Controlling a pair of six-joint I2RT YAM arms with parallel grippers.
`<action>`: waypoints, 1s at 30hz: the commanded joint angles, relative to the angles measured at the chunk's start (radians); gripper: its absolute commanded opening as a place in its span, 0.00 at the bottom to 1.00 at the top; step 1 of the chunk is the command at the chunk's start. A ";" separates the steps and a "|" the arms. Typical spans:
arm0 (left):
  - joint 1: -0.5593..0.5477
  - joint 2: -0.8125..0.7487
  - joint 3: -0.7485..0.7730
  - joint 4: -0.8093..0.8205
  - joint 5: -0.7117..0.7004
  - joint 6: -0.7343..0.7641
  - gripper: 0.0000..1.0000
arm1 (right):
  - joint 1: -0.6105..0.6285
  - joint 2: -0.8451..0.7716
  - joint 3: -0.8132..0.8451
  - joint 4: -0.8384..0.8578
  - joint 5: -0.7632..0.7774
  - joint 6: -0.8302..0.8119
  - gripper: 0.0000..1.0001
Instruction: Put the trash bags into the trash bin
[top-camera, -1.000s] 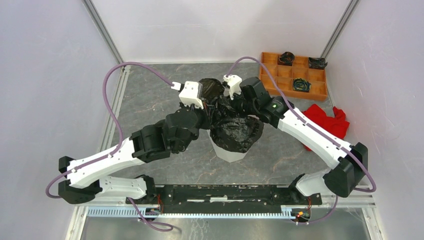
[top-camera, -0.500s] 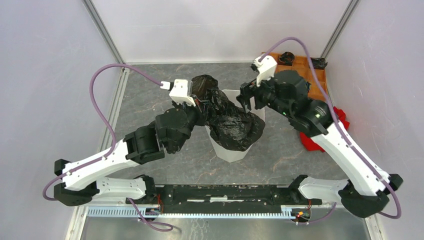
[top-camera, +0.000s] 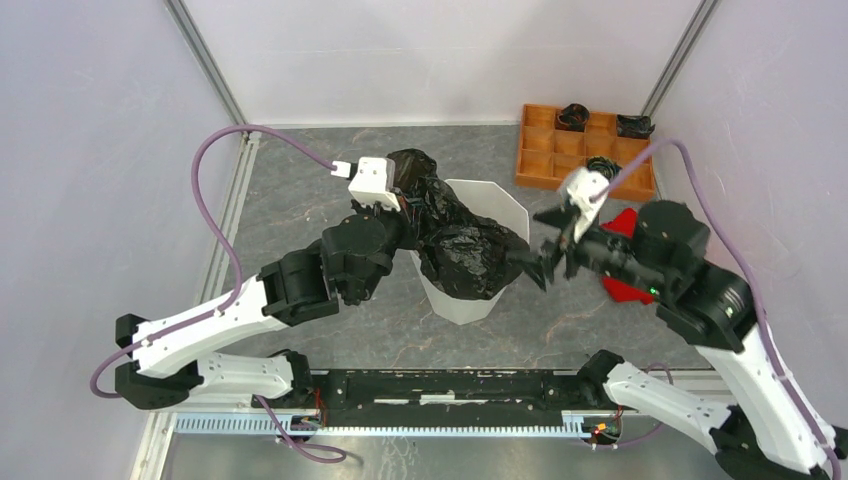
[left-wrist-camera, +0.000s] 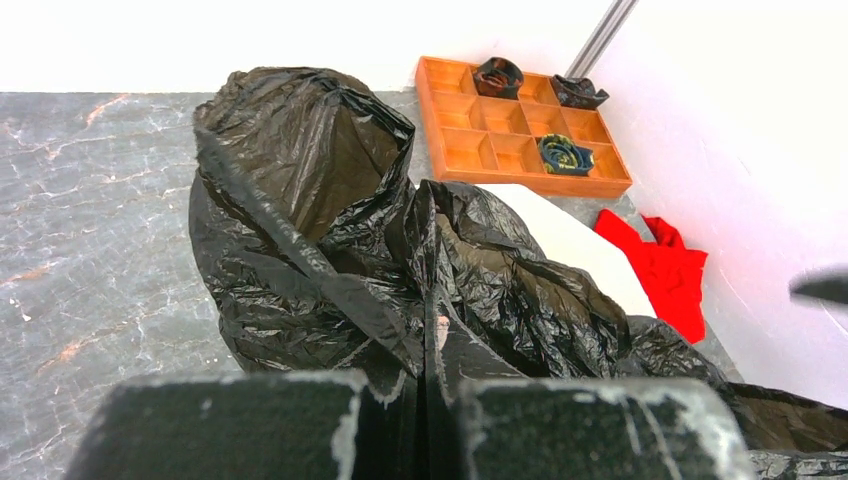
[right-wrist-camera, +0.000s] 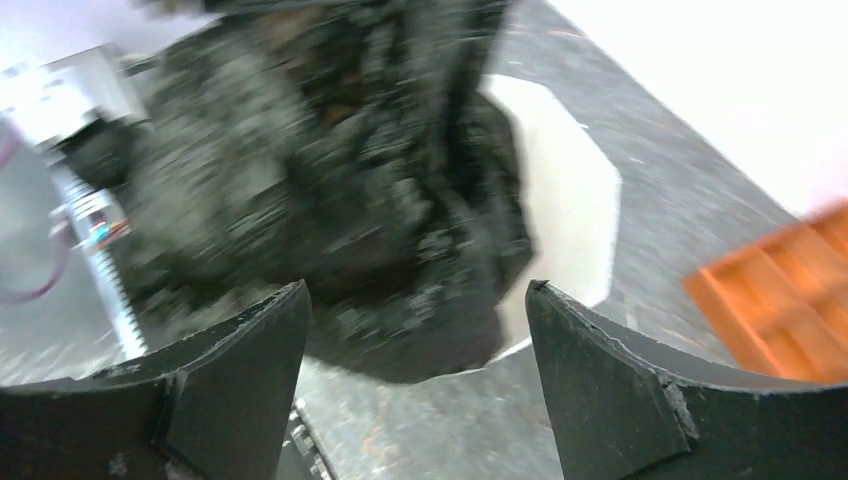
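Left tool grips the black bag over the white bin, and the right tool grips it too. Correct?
No. The right wrist view shows the right tool open, holding nothing; the left tool does grip the bag over the bin.

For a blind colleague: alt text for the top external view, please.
A black trash bag drapes over the white trash bin, pinched by the left end effector; the right end effector hovers open beside the bin. An orange tray and red cloth sit right.

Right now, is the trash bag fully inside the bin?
Only partly: the trash bag bulges over the trash bin rim, one end held outside by the left gripper.
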 joint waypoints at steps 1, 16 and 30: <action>0.009 0.005 0.064 0.054 -0.036 0.049 0.02 | 0.000 -0.086 -0.125 0.044 -0.427 -0.039 0.85; 0.009 0.043 0.133 0.080 0.116 0.005 0.02 | 0.001 -0.022 -0.330 0.433 -0.244 0.174 0.81; 0.010 0.056 -0.027 0.306 0.176 0.054 0.02 | 0.016 0.290 -0.298 0.382 0.013 0.206 0.49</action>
